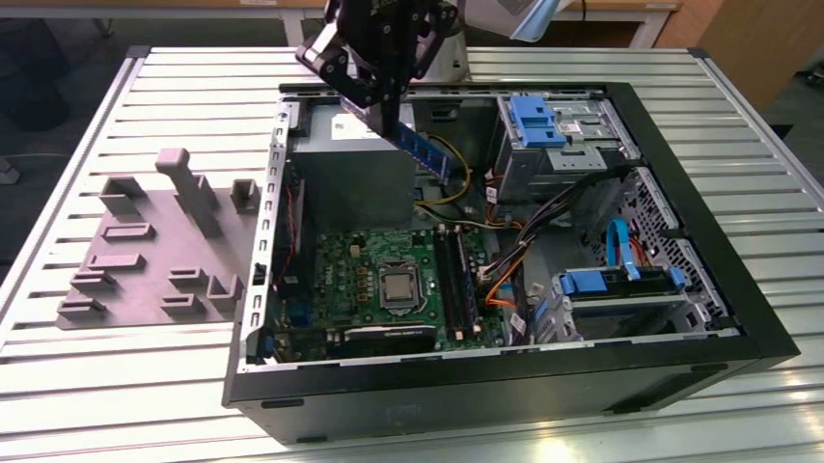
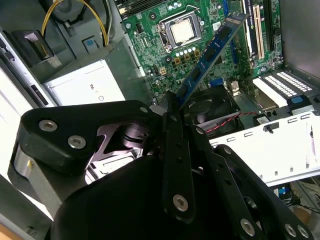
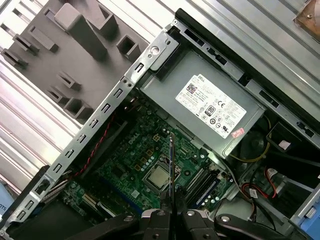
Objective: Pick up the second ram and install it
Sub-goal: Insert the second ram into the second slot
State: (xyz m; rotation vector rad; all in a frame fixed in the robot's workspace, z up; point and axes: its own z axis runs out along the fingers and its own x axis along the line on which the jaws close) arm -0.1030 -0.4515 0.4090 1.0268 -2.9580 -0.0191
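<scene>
Exterior view: gripper (image 1: 393,121) clamps the second ram (image 1: 425,149), tilted above the open computer case (image 1: 721,289).

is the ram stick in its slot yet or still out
Out: the second ram hangs in the gripper above the open case, clear of the motherboard.

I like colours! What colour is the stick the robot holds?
Blue, with black chips; the ram shows best in the second wrist view.

Gripper (image 1: 392,114) black. Memory stick (image 1: 426,150) blue with small black chips. Motherboard (image 1: 386,280) green, silver square at centre. Computer case (image 1: 515,386) black outside, grey metal inside. Drive brackets (image 1: 535,121) bright blue. Cable bundle (image 1: 451,188) yellow. Holder tray (image 1: 154,241) plain grey. Table (image 1: 129,386) silver, ribbed stripes.
</scene>
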